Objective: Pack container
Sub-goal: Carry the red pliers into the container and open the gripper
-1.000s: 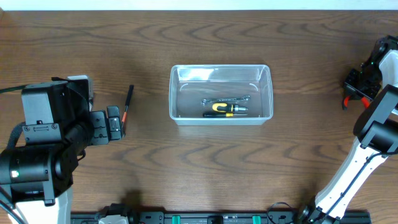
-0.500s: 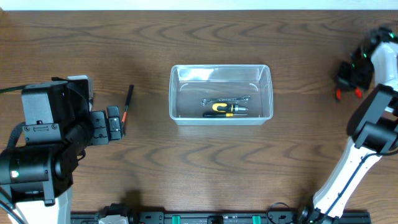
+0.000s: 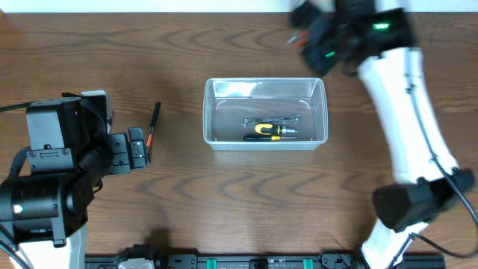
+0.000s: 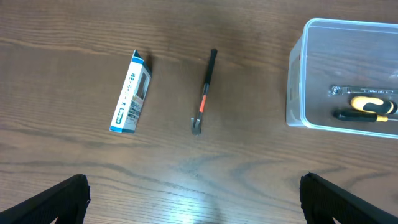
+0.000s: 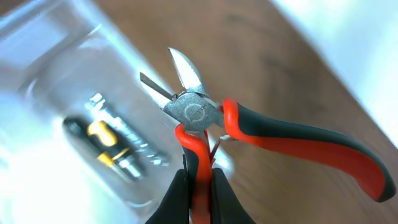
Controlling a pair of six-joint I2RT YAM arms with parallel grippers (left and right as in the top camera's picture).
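Wood-grain table (image 3: 239, 209) fills the overhead view. Left of frame: the left gripper (image 3: 137, 147), fingers spread wide, holding nothing. In its wrist view a blue-and-white box (image 4: 131, 93) lies left of a black-and-orange tool (image 4: 204, 92). Centre of frame: the container (image 3: 206, 112), upright, well apart to the right of the left gripper. A wrench (image 3: 270, 119) and a yellow-handled screwdriver (image 3: 270, 131) lie inside. Upper right: the right gripper (image 5: 198, 193), blurred overhead, pinches one red handle of the cutters (image 5: 249, 127) near the container's upper right corner. A pale strip borders the top edge.
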